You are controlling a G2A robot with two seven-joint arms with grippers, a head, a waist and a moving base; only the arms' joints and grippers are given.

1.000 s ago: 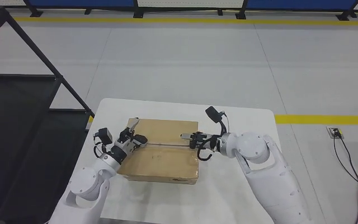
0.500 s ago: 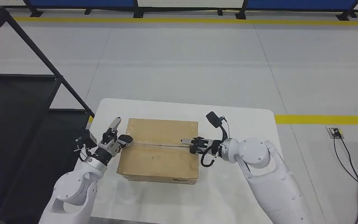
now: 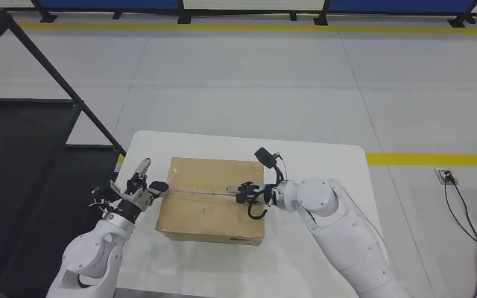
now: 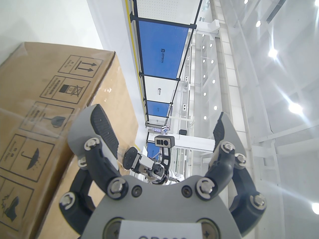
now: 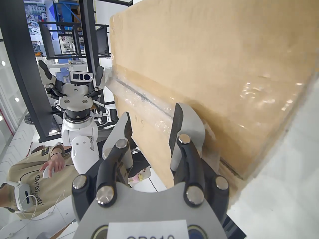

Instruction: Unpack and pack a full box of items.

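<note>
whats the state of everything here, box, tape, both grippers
box: shut, flaps down
tape: stuck along the top seam
left gripper: open, empty, at the box's end
right gripper: half open, empty, over the seam on the box top
</note>
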